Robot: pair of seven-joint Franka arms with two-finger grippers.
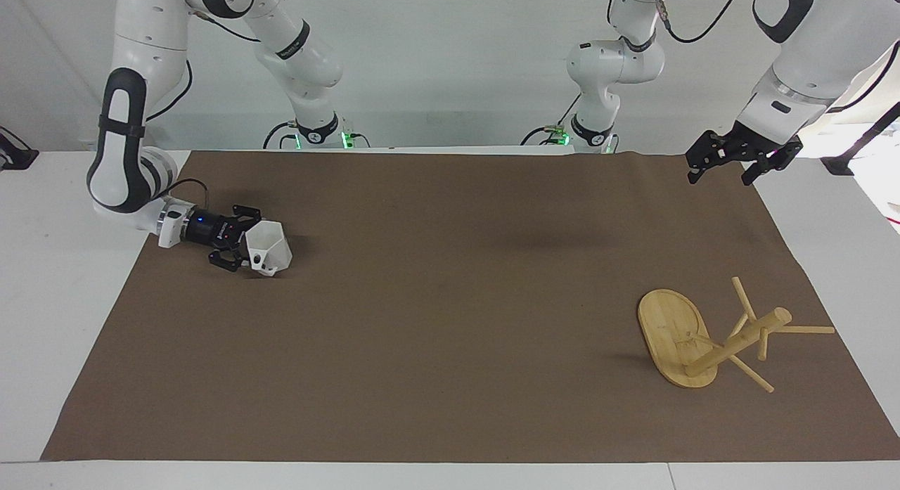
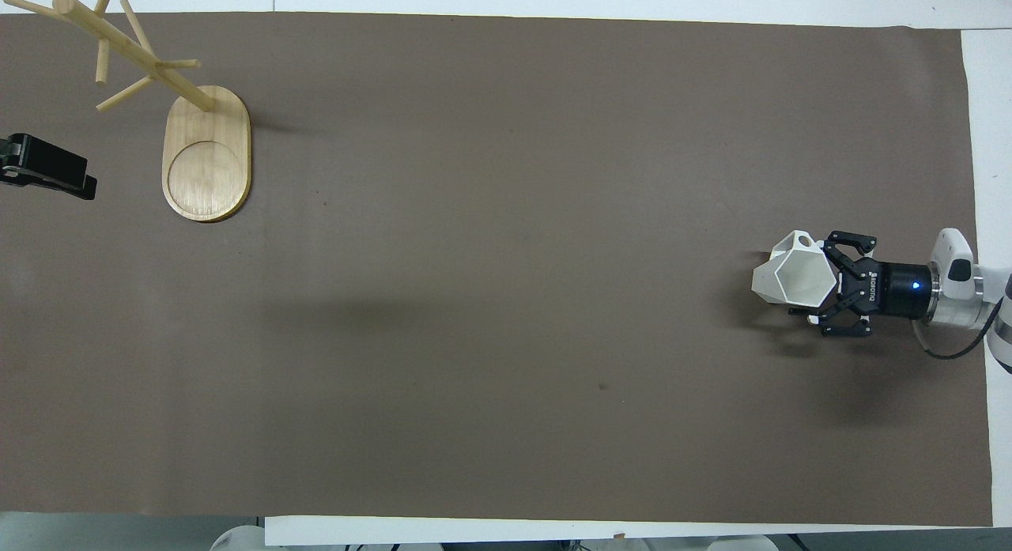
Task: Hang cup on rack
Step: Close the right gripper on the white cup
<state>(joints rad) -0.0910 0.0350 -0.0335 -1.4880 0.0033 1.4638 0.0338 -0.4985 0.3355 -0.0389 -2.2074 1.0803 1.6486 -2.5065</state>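
White cup (image 1: 268,247) on the brown mat (image 1: 450,300) at the right arm's end of the worktop, tipped on its side by the right tool (image 1: 239,247), which lies low and level right against it, fingers spread wide, no grip on it. Wooden rack (image 1: 710,339) upright on its oval base at the left arm's end, well apart from the cup and farther from the robots, pegs bare. Left tool (image 1: 728,168) up in the air over the mat's corner at the left arm's end, fingers apart, nothing in them.
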